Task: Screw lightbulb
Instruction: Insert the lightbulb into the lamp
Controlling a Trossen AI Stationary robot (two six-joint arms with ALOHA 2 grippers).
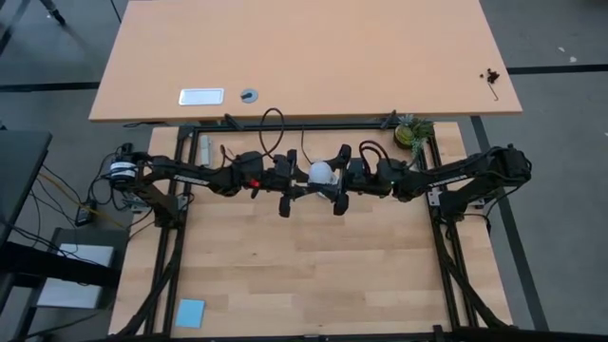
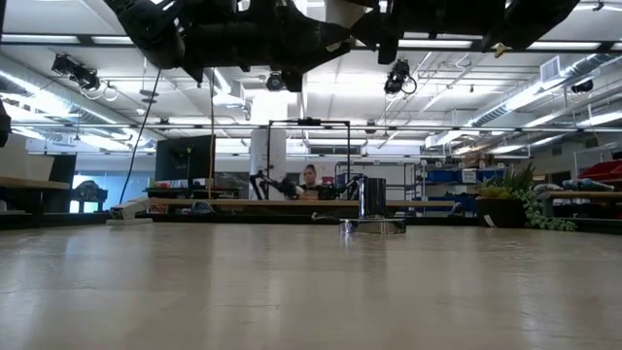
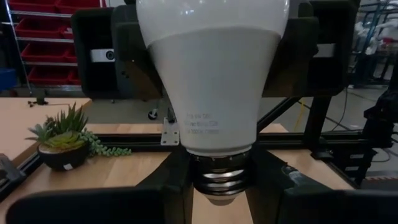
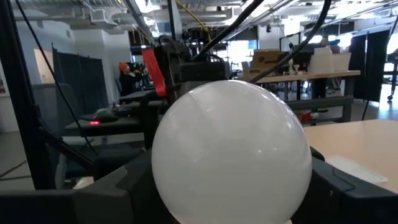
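Note:
The white lightbulb (image 1: 323,173) hangs level in the air over the table's far middle, between my two arms. Its grey screw base (image 3: 221,177) points toward the left arm and its round globe (image 4: 231,152) toward the right arm. My left gripper (image 1: 306,175) comes from the left and is shut on the base. My right gripper (image 1: 335,175) comes from the right, with its fingers at the globe's two sides. A silver socket (image 2: 372,212) stands on the table below, almost directly under the bulb. My left gripper pinches the bulb's grey screw base (image 3: 214,180) between its two fingers (image 3: 171,190), coming level from the table's left. The bulb lies level, clear of the table, with its globe away from this gripper. My right gripper has one finger (image 3: 127,53) on each side of the globe's widest part (image 3: 155,25), coming level from the table's right. In the right wrist view the fingers lie against the glass.
A small potted succulent (image 1: 413,133) stands by the frame's far right corner. A blue card (image 1: 190,312) lies at the near left. A second, larger table (image 1: 304,57) stands beyond the far edge. People (image 2: 309,177) show in the room behind.

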